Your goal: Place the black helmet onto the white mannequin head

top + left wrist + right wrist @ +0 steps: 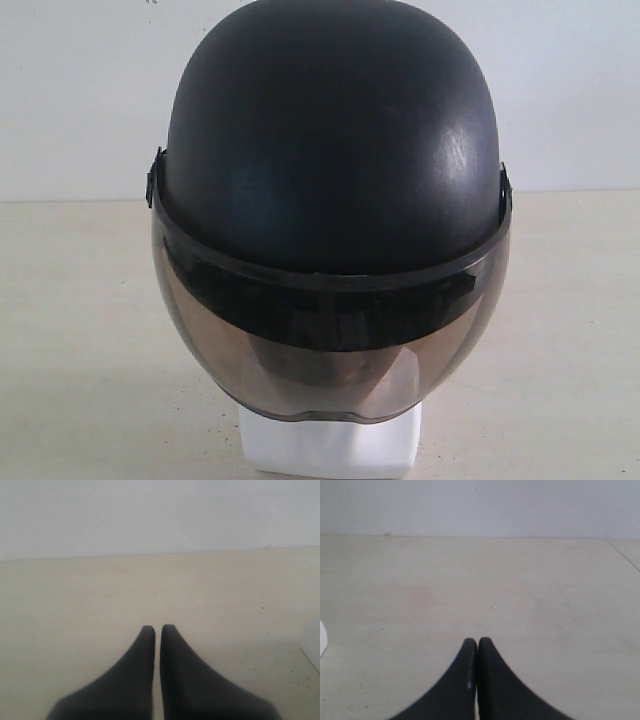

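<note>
Here the matte black rounded open-face helmet [330, 130] sits squarely on top of the smooth white mannequin head [330, 450], covering its crown and sides. Only the short blocky white neck base shows clearly below the helmet's lower edge. The helmet's large smoky tinted bubble visor [330, 340] hangs down in front of the head's face. The face shows only as a dim brownish shape through the tint, too faint to make out any features. A darker band runs across the top of the visor where it meets the shell, and a small black pivot shows at each side of the helmet. The head stands upright on a pale cream tabletop [80, 350], with a plain white wall [80, 100] behind it.

Neither arm appears in the exterior view. In the left wrist view the left gripper [158, 628] has its two black tapered fingers [142, 660] brought together, with only a hairline slit between the tips and nothing held. In the right wrist view the right gripper [478, 641] has its black fingers [495, 680] pressed tip to tip, also holding nothing. Both point out over bare tabletop towards the wall. A small white curved sliver [322, 639] shows at the edge of the right wrist view. It may be part of the head's base, but that cannot be told. Where either gripper stands relative to the mannequin head cannot be told either.
</note>
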